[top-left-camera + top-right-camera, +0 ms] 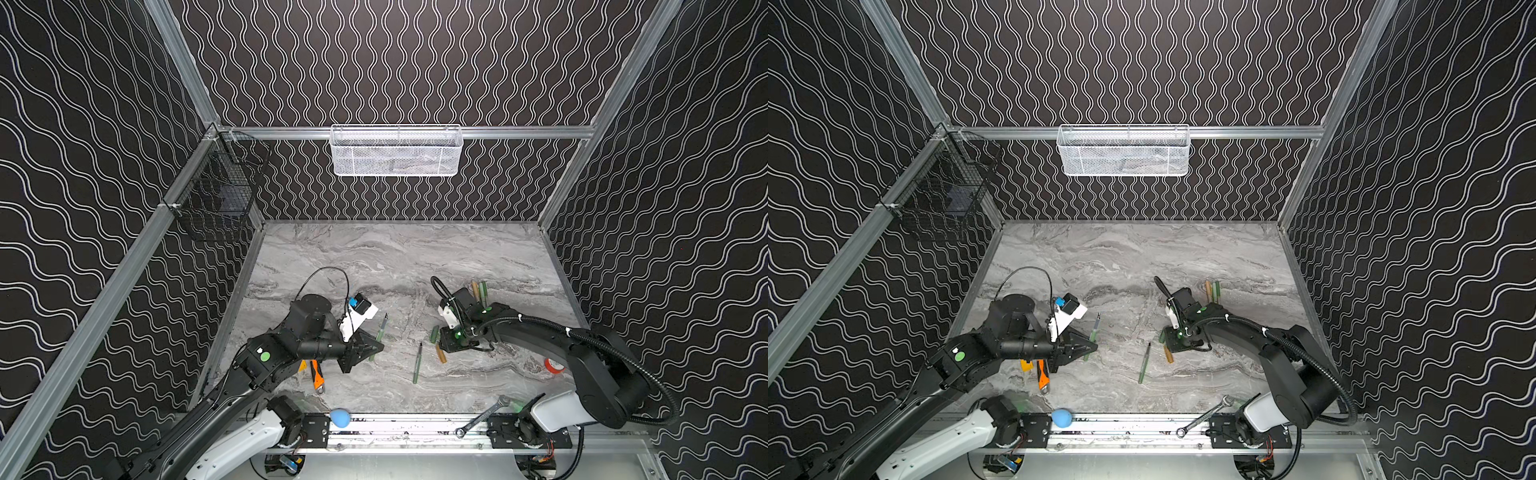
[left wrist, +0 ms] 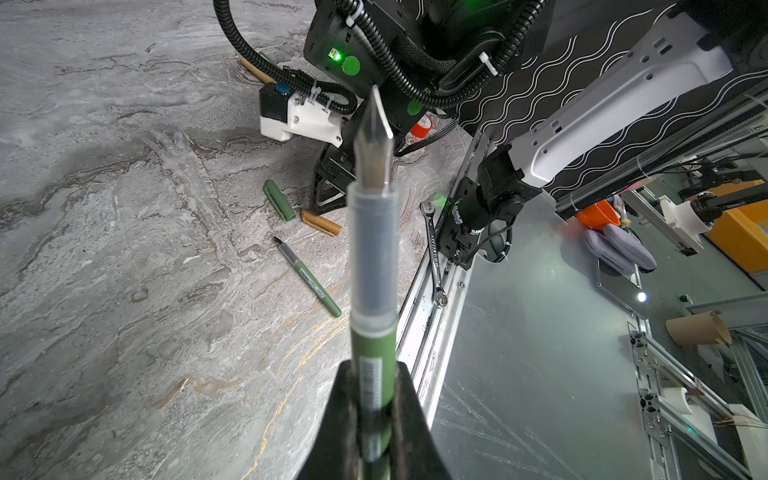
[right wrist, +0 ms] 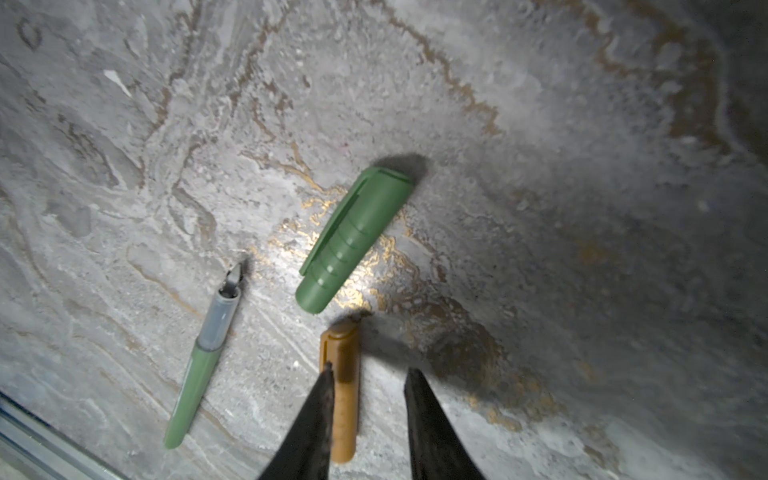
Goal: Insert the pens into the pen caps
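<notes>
Slim green plastic pen (image 2: 372, 266) clamped, uncapped, in left gripper (image 2: 372, 370) | right gripper (image 3: 370, 370) parted, empty, over stubby tan cap (image 3: 347, 353) | second green pen (image 1: 417, 363) uncapped at six o'clock | three pens (image 1: 478, 290) at two o'clock seemingly capped

Both top views are evenly lit and sharp. The right wrist view shows glare on the counter (image 3: 374, 286) beside the green cap (image 3: 353, 237), with dark, soft corners. A white glint edges the nib of the held pen (image 2: 372, 266).
</notes>
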